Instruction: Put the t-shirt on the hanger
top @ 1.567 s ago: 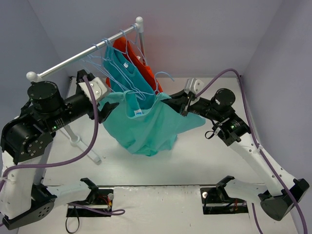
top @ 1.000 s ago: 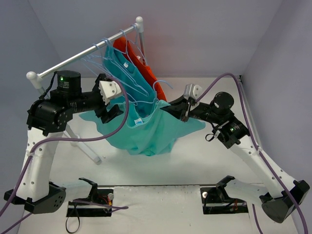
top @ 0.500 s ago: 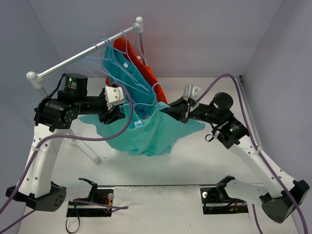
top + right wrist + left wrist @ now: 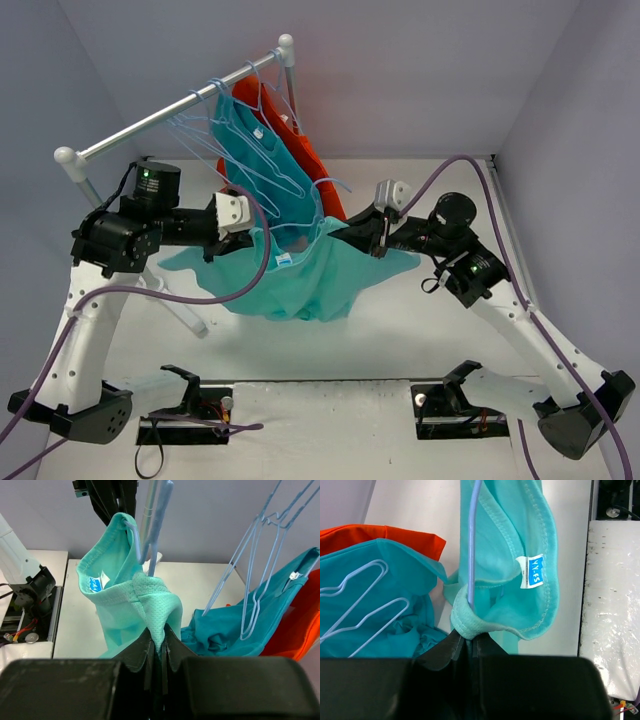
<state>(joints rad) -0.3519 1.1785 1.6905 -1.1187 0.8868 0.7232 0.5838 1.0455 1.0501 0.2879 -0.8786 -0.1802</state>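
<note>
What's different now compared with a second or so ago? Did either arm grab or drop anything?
The left fingers moved down, so the t-shirt sags more between the grippers and its neck label sank slightly. The left gripper grabbed the t-shirt: both are now shut on it, with the hanger wire in its neck. The right arm barely moved; the rack and other clothes stayed put.
</note>
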